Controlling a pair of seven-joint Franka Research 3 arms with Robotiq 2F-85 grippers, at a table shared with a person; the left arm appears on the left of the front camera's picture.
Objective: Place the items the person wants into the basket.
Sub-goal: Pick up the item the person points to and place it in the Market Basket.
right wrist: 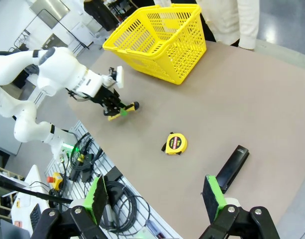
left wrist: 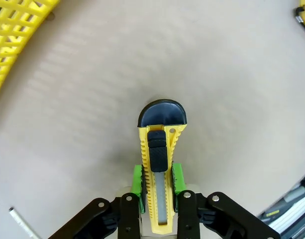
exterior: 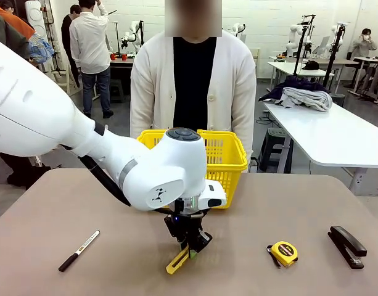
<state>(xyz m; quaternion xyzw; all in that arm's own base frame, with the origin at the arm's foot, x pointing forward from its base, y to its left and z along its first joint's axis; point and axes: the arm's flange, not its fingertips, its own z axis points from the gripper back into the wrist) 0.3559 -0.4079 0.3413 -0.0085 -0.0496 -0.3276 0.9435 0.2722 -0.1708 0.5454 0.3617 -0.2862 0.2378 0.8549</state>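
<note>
Basket [exterior: 229,157] sits mid-frame in the front view, right by the person [exterior: 153,86]. Left arm [exterior: 84,139] swoops in from the left edge and bends down. Left gripper [exterior: 190,245] points straight down at bottom center, pinching the knife [exterior: 176,263]. Right gripper [right wrist: 154,196] gapes wide. Tape measure [exterior: 283,253] is lower right.

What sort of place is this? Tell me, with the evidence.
Probably a robotics lab or workshop: rows of white worktables, black equipment stands on the far ones, and loose cables near a red stop button.
</note>
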